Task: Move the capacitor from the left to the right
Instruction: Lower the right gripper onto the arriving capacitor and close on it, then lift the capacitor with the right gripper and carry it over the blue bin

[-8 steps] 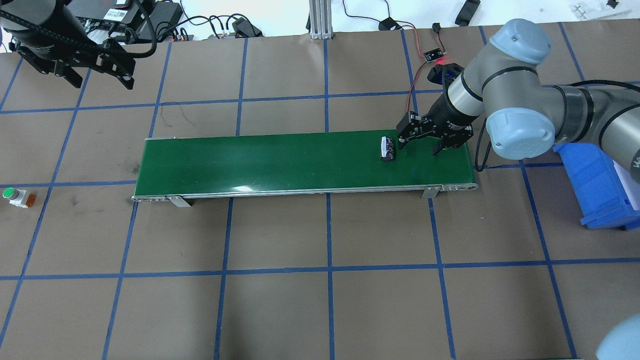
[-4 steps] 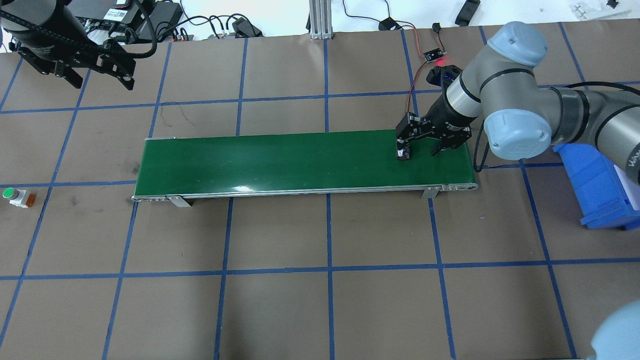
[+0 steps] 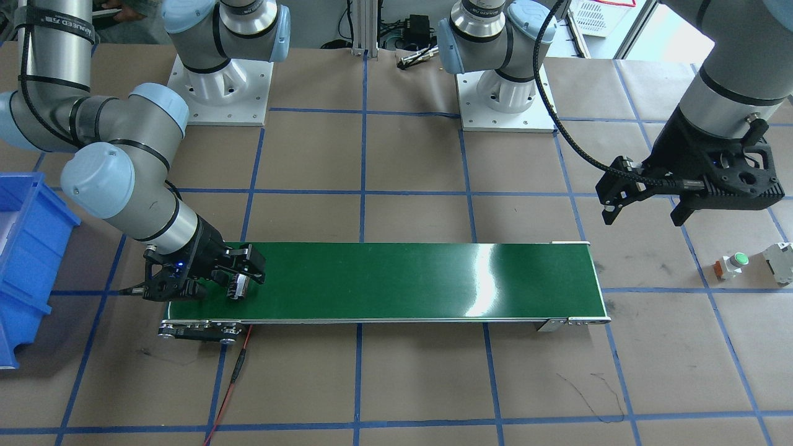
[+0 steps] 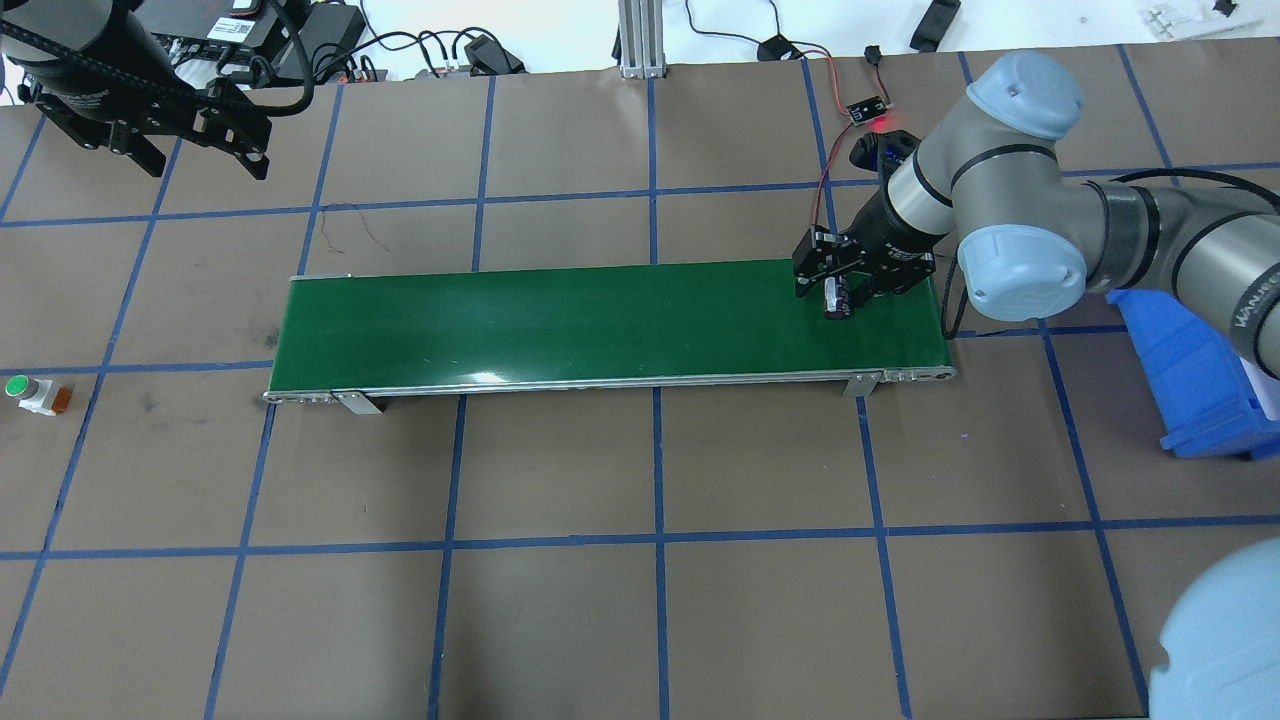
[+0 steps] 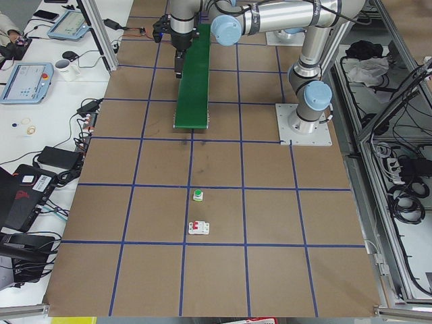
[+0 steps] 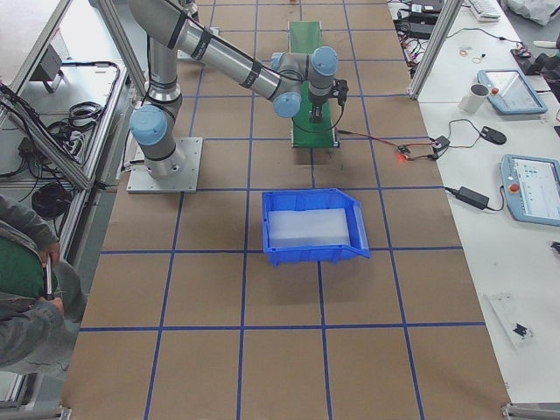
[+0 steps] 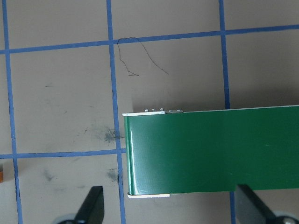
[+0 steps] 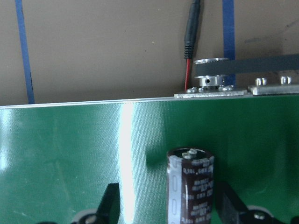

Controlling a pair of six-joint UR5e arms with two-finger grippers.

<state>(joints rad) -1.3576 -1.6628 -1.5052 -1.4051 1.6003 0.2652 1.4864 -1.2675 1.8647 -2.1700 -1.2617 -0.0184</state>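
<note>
At the belt's (image 4: 560,320) right end, the capacitor (image 8: 190,186) lies crosswise between the parted, unclamped fingers of the right gripper (image 4: 838,288), while the left gripper (image 4: 203,160) hangs open far left.

Dark brown capacitor (image 8: 190,186) showing a pale stripe, green belt (image 4: 600,320), brown desk (image 4: 560,470) wearing blue grid lines, blue bin (image 4: 1190,370)

One capacitor (image 4: 838,298), one belt (image 4: 560,325), one blue bin (image 6: 306,255), one button (image 3: 737,260), one white block (image 3: 779,255), one lit sensor board (image 4: 868,110), one mug (image 6: 479,98), two tablets (image 6: 512,87), two grippers (left gripper (image 3: 643,217), right gripper (image 4: 838,293)).
</note>
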